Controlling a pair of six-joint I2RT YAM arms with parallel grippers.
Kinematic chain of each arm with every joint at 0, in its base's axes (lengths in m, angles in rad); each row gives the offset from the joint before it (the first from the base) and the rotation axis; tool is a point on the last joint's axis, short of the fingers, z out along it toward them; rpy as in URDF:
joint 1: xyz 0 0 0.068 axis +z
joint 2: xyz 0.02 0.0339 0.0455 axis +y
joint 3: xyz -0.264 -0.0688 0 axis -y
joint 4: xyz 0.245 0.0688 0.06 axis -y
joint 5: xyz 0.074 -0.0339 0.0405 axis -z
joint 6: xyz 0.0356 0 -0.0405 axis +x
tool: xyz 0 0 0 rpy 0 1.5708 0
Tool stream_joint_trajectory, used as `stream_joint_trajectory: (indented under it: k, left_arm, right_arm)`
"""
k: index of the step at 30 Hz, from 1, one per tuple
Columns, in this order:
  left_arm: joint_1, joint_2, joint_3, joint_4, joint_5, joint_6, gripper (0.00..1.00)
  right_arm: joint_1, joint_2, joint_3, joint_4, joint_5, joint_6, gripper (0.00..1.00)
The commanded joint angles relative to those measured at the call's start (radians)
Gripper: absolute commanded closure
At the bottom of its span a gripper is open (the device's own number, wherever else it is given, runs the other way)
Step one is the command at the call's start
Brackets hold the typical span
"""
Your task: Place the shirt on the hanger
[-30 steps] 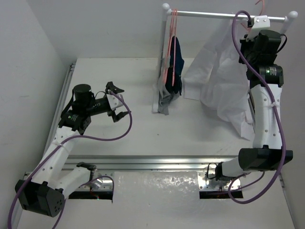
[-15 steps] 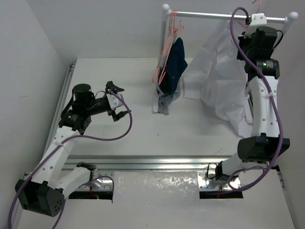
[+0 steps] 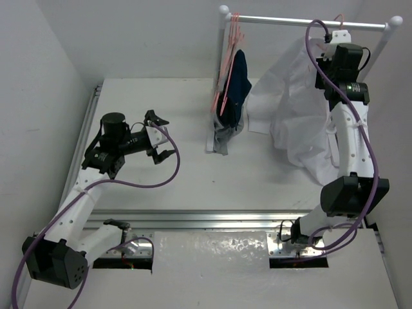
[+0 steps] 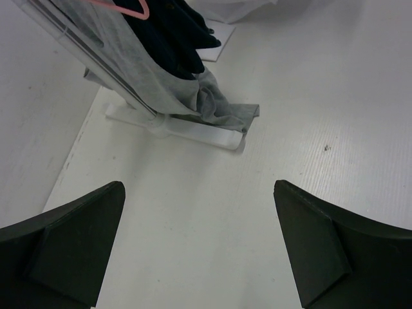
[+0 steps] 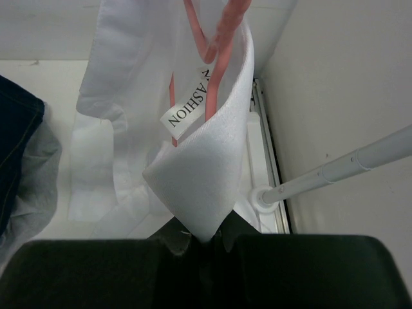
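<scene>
Right gripper (image 5: 205, 239) high at 1 o'clock by the rail (image 3: 290, 21), fingers pinched on the collar of the shirt (image 3: 293, 112). The hanger (image 5: 222, 35) sits inside that collar. Shirt drapes to the table (image 3: 193, 180) at 2 o'clock. Left gripper (image 3: 159, 136) at 9 o'clock, fingers wide apart, holding nothing.

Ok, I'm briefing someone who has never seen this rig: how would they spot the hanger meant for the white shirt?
Find the clothes rail at the back. At its right end the right gripper pinches the collar of the white shirt; the hanger is the thin pink wire inside that collar. It is alone, unlike the bunch of pink hangers at the left end.
</scene>
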Motion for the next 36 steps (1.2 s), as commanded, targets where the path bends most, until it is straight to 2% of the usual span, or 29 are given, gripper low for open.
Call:
stream_joint_trajectory:
  k: [1,6,8,9,10,11,12,13,16,18,24,28,36]
  left_arm:
    - [-0.008,0.018,-0.005,0.028,0.017,0.013,0.00]
    - [-0.008,0.016,0.003,0.027,0.009,0.012,0.00]
    - [-0.008,0.012,0.002,0.028,0.014,0.006,0.00]
    - [-0.008,0.010,0.000,0.028,0.020,0.003,0.00]
    - [-0.008,0.010,0.000,0.028,0.023,0.000,0.01]
    - [-0.008,0.010,0.002,0.028,0.026,-0.004,0.00]
    - [-0.008,0.010,0.002,0.028,0.028,-0.007,0.00]
    - [-0.008,0.010,0.005,0.025,0.028,-0.008,0.00]
    - [-0.008,0.009,0.018,0.014,0.031,-0.011,0.00]
    - [-0.008,0.005,0.025,0.007,0.035,-0.016,0.00]
    - [-0.008,-0.013,0.057,-0.038,0.052,-0.027,0.01]
    - [-0.008,-0.048,0.041,-0.024,0.049,-0.040,0.00]
    - [-0.008,-0.085,0.060,-0.059,0.041,-0.059,0.00]
  right_arm:
    - [-0.005,-0.001,0.061,0.056,0.049,0.009,1.00]
    - [-0.005,-0.005,0.031,0.034,0.060,0.008,1.00]
    - [-0.002,-0.024,-0.038,0.051,0.058,0.029,0.99]
    - [-0.002,-0.054,-0.066,0.084,0.050,0.043,0.93]
    - [0.000,-0.074,-0.125,0.111,0.050,0.051,0.69]
    - [-0.002,-0.092,-0.150,0.131,0.044,0.058,0.56]
    - [0.000,-0.128,-0.169,0.160,0.049,0.063,0.48]
    - [-0.002,-0.145,-0.187,0.169,0.049,0.066,0.34]
    - [-0.002,-0.211,-0.256,0.180,0.032,0.103,0.12]
    - [0.000,-0.247,-0.282,0.177,0.011,0.124,0.02]
    - [-0.002,-0.433,-0.379,0.183,-0.011,0.164,0.01]
    - [-0.002,-0.547,-0.538,0.180,-0.100,0.204,0.01]
    - [-0.003,-0.838,-0.814,0.211,-0.079,0.293,0.01]
